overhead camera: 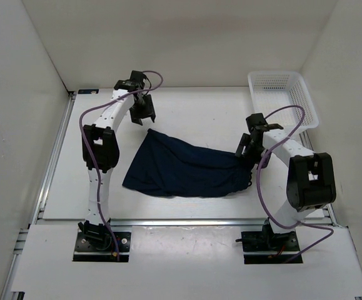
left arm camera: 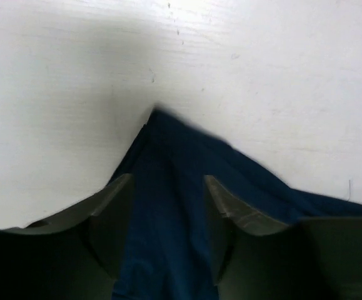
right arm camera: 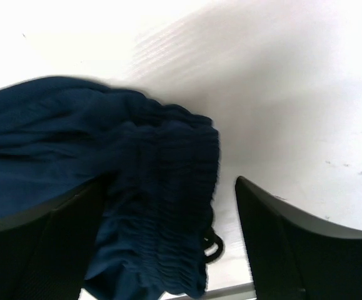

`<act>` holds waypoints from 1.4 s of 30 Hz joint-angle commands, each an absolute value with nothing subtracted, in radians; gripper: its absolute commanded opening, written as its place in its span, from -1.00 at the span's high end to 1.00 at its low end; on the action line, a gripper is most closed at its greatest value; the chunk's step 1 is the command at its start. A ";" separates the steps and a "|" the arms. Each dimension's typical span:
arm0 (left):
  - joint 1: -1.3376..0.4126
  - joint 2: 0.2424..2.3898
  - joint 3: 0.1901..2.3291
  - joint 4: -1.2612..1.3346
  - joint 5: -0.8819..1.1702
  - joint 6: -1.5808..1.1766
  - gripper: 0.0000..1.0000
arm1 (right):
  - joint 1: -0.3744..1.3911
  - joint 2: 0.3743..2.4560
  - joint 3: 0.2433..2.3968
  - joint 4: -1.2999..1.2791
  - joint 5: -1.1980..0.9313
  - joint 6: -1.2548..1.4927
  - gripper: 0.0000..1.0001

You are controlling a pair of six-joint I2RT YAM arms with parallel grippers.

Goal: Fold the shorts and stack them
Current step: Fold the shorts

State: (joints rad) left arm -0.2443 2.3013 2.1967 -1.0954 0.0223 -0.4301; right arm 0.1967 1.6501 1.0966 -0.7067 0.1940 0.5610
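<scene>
The dark navy shorts lie spread flat on the white table, waistband to the right. My left gripper hangs just beyond their far-left corner. In the left wrist view that pointed corner runs down between the fingers, which stand apart without pinching it; the left gripper is open. My right gripper is at the waistband end. Its jaws are wide apart in the right wrist view, with the gathered waistband and a drawstring loop between them and a gap to the right finger.
A white mesh basket stands at the back right corner. White walls close in the table on three sides. The table's metal front edge runs just below the shorts, with both arm bases in front of it.
</scene>
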 commanded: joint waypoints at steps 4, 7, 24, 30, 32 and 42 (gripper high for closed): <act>-0.238 2.249 2.163 -1.127 0.011 -0.433 -0.59 | 0.196 1.503 1.065 -0.747 0.262 0.543 -0.92; -0.238 2.174 2.109 -1.140 -0.032 -0.433 -0.61 | 0.186 1.456 1.040 -0.768 0.236 0.534 -0.95; -0.210 1.586 1.043 -0.873 -0.023 -0.623 -0.23 | 0.144 1.338 0.815 -0.701 0.020 0.566 -0.98; -0.210 1.700 1.086 -0.836 -0.014 -0.623 -0.09 | 0.144 1.338 0.824 -0.701 0.020 0.546 -0.98; -0.210 1.700 1.097 -0.836 -0.014 -0.623 -0.06 | 0.144 1.328 0.815 -0.701 0.020 0.546 -0.98; -0.219 1.690 1.127 -0.836 0.014 -0.623 0.17 | 0.144 1.299 0.796 -0.710 0.020 0.546 -0.98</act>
